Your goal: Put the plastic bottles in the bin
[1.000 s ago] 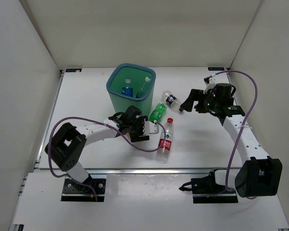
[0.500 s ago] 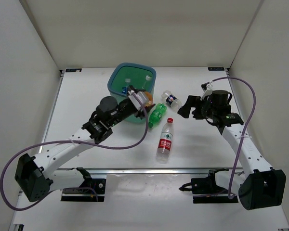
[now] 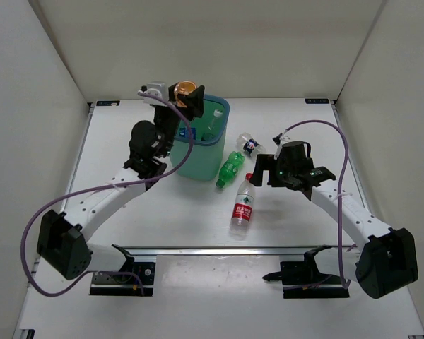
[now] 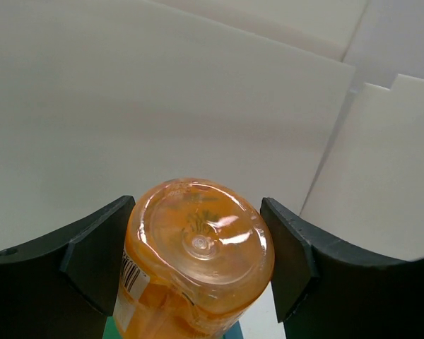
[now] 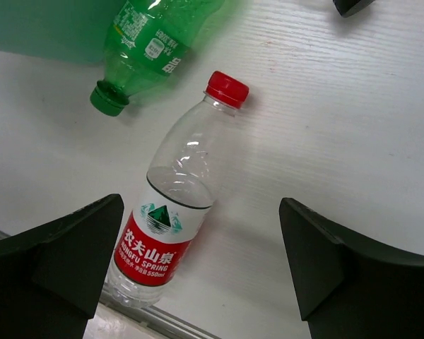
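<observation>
My left gripper (image 3: 186, 93) is shut on the stubby orange bottle (image 3: 184, 90) and holds it above the far-left rim of the teal bin (image 3: 198, 164). In the left wrist view the orange bottle (image 4: 198, 244) shows bottom-first between the fingers (image 4: 95, 247). Two bottles lie inside the bin, a blue-labelled one (image 3: 189, 132) and a clear one (image 3: 213, 120). On the table lie a green bottle (image 3: 231, 168), a navy-labelled bottle (image 3: 251, 145) and a red-labelled bottle (image 3: 243, 205). My right gripper (image 3: 263, 168) is open above the red-labelled bottle (image 5: 171, 219); the green bottle (image 5: 152, 42) lies beyond it.
White walls close in the table on three sides. A metal rail (image 3: 219, 248) runs along the near edge, also seen in the right wrist view (image 5: 138, 311). Purple cables (image 3: 343, 166) loop from both arms.
My left arm took the orange bottle from beside the bin's front and lifted it up over the bin's rim. My right gripper moved left and nearer, over the red-labelled bottle.
</observation>
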Controlling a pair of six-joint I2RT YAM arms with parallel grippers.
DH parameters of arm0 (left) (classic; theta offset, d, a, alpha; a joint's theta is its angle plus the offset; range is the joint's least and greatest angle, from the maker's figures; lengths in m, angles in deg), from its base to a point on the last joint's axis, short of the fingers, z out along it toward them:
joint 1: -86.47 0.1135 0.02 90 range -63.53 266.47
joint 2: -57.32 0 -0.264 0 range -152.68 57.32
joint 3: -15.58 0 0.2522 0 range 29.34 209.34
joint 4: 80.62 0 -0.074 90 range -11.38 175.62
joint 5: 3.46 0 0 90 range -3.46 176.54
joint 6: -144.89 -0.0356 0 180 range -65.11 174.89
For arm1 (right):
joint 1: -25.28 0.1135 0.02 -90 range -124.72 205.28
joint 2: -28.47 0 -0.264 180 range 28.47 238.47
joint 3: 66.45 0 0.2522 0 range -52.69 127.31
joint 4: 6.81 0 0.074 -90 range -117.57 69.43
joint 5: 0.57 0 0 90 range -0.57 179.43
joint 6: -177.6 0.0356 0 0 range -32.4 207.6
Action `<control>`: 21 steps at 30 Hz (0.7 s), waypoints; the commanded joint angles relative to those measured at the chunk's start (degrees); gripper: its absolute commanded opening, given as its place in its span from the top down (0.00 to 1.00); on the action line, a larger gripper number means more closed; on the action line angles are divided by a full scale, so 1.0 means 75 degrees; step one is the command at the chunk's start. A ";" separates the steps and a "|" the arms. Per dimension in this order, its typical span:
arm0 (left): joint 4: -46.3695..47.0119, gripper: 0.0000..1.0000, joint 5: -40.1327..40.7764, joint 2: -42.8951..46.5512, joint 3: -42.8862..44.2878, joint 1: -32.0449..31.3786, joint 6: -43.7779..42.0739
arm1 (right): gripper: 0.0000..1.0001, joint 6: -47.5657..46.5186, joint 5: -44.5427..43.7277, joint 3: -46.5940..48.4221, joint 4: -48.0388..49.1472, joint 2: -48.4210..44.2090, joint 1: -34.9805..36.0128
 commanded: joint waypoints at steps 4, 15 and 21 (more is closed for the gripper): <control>-0.0508 0.14 0.1583 -0.1110 0.0838 0.0191 0.0872 | 0.10 -0.0005 -0.1126 0.0591 -0.0053 0.0690 0.0838; -0.2240 0.01 0.1631 -0.0597 0.1272 0.0273 0.0801 | 0.01 0.0790 -0.2381 0.0815 0.0016 0.1979 0.1624; -0.4980 0.01 0.2264 0.1017 0.1156 0.0014 0.1382 | 0.00 0.1025 -0.2685 0.1013 0.0310 0.2775 0.1858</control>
